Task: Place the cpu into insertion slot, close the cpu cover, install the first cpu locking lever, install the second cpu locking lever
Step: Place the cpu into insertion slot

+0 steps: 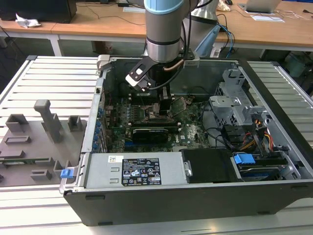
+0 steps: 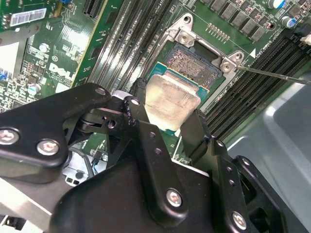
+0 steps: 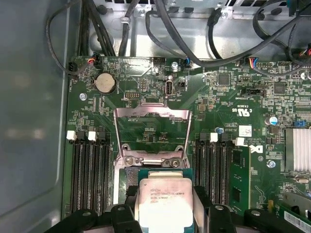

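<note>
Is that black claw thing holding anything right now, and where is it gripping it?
Yes. The tool holds the cpu, clamped by two opposite side edges.

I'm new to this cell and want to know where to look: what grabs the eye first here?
The gripper reaches down into the open computer case, over the green motherboard. Its fingers clamp the cpu, held just above the bare socket, not seated. At the socket's edge the cpu cover is swung open.
</note>
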You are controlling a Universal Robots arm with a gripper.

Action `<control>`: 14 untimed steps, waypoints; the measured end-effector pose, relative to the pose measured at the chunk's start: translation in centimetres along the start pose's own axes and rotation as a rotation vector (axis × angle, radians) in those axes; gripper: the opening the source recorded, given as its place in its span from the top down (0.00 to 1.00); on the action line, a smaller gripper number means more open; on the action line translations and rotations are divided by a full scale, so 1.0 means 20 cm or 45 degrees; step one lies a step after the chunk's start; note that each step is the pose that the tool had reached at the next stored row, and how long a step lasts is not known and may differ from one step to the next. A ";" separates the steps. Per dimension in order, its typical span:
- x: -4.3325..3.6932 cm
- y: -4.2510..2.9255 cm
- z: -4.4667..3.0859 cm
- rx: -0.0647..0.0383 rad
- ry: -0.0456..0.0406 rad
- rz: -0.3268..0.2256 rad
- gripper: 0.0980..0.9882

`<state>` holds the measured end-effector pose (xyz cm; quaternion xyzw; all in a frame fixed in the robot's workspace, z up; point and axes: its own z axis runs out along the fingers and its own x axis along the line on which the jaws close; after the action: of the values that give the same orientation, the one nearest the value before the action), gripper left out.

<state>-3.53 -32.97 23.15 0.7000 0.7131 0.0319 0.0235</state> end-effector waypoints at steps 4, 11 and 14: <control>0.004 -0.013 0.014 0.000 0.000 0.000 0.52; 0.021 -0.035 0.043 0.000 0.000 0.000 0.52; 0.034 -0.038 0.051 0.000 0.000 0.000 0.52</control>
<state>-4.22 -32.29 22.07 0.7000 0.7131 0.0320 0.0235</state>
